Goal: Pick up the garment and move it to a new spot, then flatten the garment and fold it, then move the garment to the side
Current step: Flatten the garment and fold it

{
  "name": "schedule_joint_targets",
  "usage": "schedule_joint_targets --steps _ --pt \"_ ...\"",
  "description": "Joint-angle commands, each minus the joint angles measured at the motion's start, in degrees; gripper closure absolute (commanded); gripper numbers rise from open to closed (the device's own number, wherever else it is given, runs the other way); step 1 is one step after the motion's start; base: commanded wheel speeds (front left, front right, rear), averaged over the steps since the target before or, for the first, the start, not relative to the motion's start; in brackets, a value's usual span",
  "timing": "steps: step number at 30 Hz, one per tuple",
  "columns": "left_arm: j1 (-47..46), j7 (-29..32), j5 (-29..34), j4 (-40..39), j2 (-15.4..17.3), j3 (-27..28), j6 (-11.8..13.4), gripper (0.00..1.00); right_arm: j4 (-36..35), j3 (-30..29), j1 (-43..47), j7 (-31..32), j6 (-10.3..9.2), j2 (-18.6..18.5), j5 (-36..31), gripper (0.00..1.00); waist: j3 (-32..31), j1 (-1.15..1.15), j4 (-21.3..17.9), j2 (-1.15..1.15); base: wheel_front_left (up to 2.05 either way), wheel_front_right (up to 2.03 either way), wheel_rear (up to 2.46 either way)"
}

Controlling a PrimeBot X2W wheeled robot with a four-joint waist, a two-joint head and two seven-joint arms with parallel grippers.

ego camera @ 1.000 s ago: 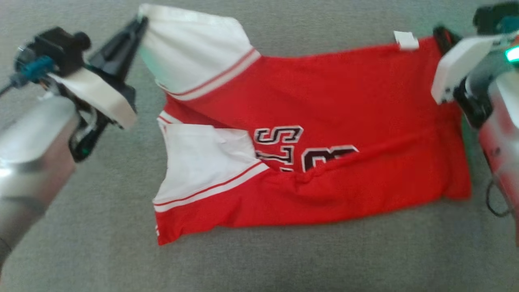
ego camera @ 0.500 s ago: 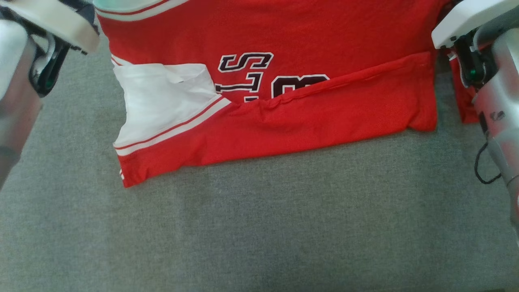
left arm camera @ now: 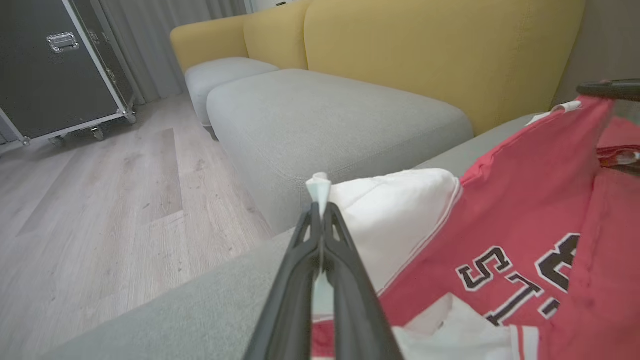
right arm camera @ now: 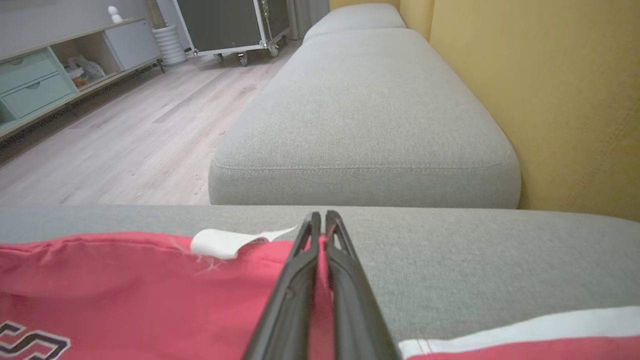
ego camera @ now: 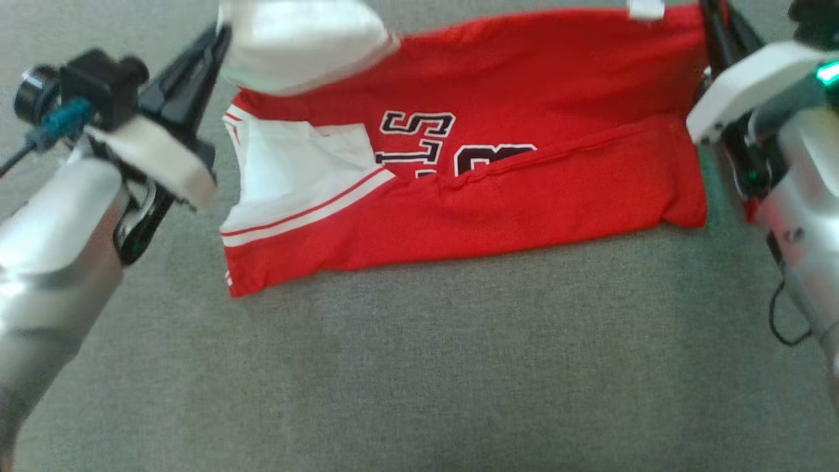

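Now the left arm reaches in from the jersey's (ego camera: 511, 196) sleeve side, silver forearm angled up toward it, long dark fingers pointing at the far corner. The left gripper (ego camera: 221, 34) is pinched tight on the tip of the white sleeve (ego camera: 301, 39); along its own fingers, the left gripper (left arm camera: 320, 212) has a peak of white cloth poking out past the tips.

Over at the jersey's hem end, the right arm comes up alongside the cloth, wrist turned inward. The right gripper (ego camera: 711, 23) is clamped on the red hem corner, just beside the white label (ego camera: 645, 8); up close, the right gripper (right arm camera: 320, 220) has red fabric squeezed between closed fingers.

The jersey's far edge is strung between both grippers, and its near half lies on the grey sofa cushion (ego camera: 419, 367), a red fold covering part of the black lettering (ego camera: 419, 134).
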Motion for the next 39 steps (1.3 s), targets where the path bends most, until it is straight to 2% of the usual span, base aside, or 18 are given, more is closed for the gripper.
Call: schedule_joint_targets --steps 1,7,12,17,25,34,35,36,39 --pt "-1.7 0.5 -2.2 -2.4 4.6 0.3 0.1 1.0 -1.8 1.5 1.5 0.7 -0.05 -1.0 1.6 1.0 -1.5 0.01 0.6 0.0 0.0 0.0 0.0" --pt "1.2 2.7 -5.9 -7.1 9.6 -5.7 0.1 1.0 -3.4 4.8 5.0 3.6 -0.05 -3.0 5.3 1.0 -3.9 0.01 0.8 0.0 0.0 0.0 0.0" --pt "4.4 6.1 -8.5 -12.7 14.2 -11.8 0.1 1.0 -6.9 10.3 9.3 10.5 -0.05 -5.8 9.5 1.0 -6.2 0.01 0.7 0.0 0.0 0.0 0.0" --pt "8.5 9.0 -9.0 -17.7 17.5 -14.3 0.1 1.0 -11.1 15.2 11.8 17.7 -0.05 -9.8 13.5 1.0 -7.1 0.01 0.1 0.0 0.0 0.0 0.0" --pt "11.5 13.5 -10.3 -20.9 19.8 -15.0 0.1 1.0 -17.5 22.3 13.4 26.3 -0.05 -15.8 17.7 1.0 -8.4 0.01 -0.5 0.0 0.0 0.0 0.0" --pt "12.8 17.6 -11.9 -22.6 19.7 -15.2 0.1 1.0 -19.7 26.4 14.1 30.5 -0.05 -17.7 21.0 1.0 -8.6 0.01 -1.3 0.0 0.0 0.0 0.0" --pt "12.8 17.5 -12.1 -22.4 19.5 -15.2 0.1 0.14 -20.0 26.8 13.9 30.3 -0.05 -17.8 20.9 0.47 -8.6 0.01 -1.3 0.0 0.0 0.0 0.0" --pt "12.9 17.0 -12.3 -22.0 19.2 -15.1 0.1 0.0 -20.1 26.9 13.7 30.0 -0.05 -17.9 21.1 0.0 -8.5 0.01 -1.4 0.0 0.0 0.0 0.0" --pt "12.6 15.4 -12.1 -20.9 18.5 -14.4 0.6 0.0 -20.0 26.7 13.7 29.8 -0.05 -17.9 22.5 0.0 -8.8 0.01 -1.7 0.0 0.0 0.0 0.0"
